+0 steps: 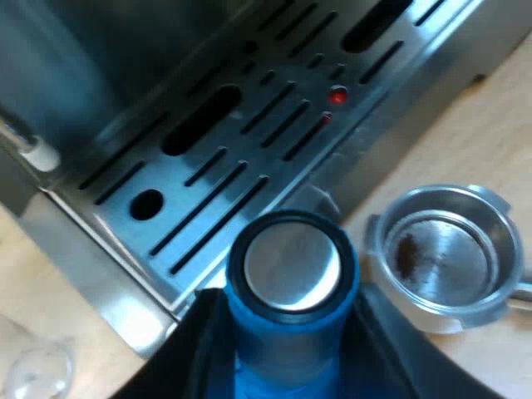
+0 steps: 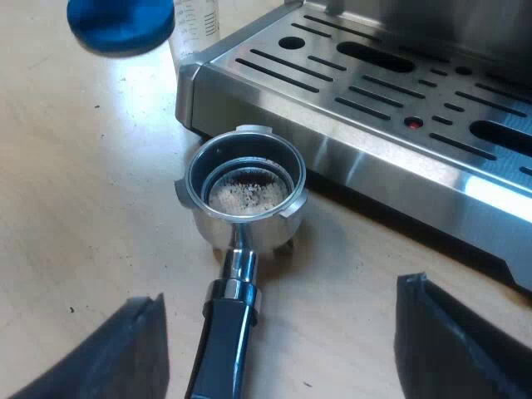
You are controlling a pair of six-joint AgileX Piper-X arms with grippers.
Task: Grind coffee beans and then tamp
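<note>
My left gripper is shut on the blue tamper, held upright with its round metal face showing, above the edge of the drip tray. Close beside it the metal holder rests on the wooden table, with a small patch of brown grounds in its basket. In the right wrist view the holder lies with its basket floor mostly bare and its dark handle pointing toward my right gripper. That gripper is open, its fingers wide apart on either side of the handle and clear of it. The tamper hovers farther off.
The espresso machine's slotted steel drip tray stands right behind the holder, a small red indicator in it. A measuring glass stands at the tray's corner near the tamper, and its rim shows by the left arm.
</note>
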